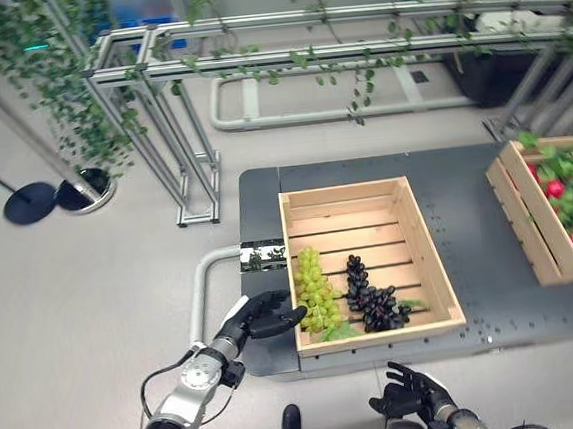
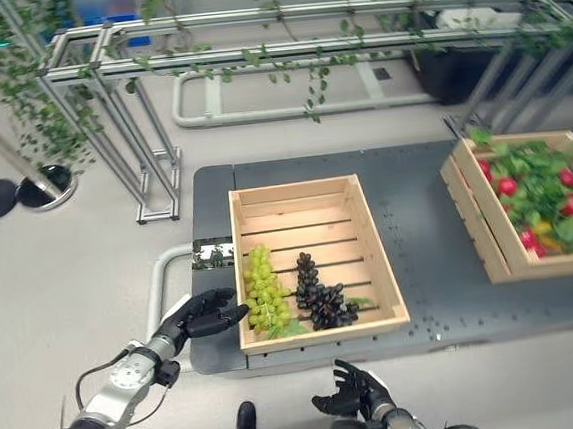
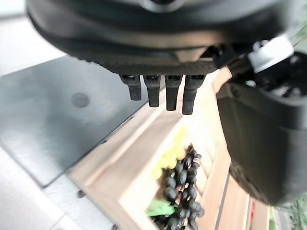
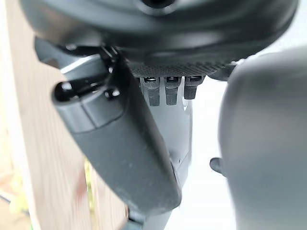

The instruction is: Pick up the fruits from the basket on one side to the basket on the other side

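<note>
Our left hand [image 1: 258, 315], fingers loose and holding nothing, is moving at 9 o'clock of the near crate [image 1: 425, 252], where green grapes [image 1: 315, 290] and black grapes [image 1: 372, 297] lie unmoved.

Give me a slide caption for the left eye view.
Left hand open beside wooden crate holding green grapes and dark grapes.

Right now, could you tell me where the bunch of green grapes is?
The green grapes lie in the near-left corner of the wooden crate, just left of the dark grapes, with the left robot hand open just outside the crate's left wall.
</note>
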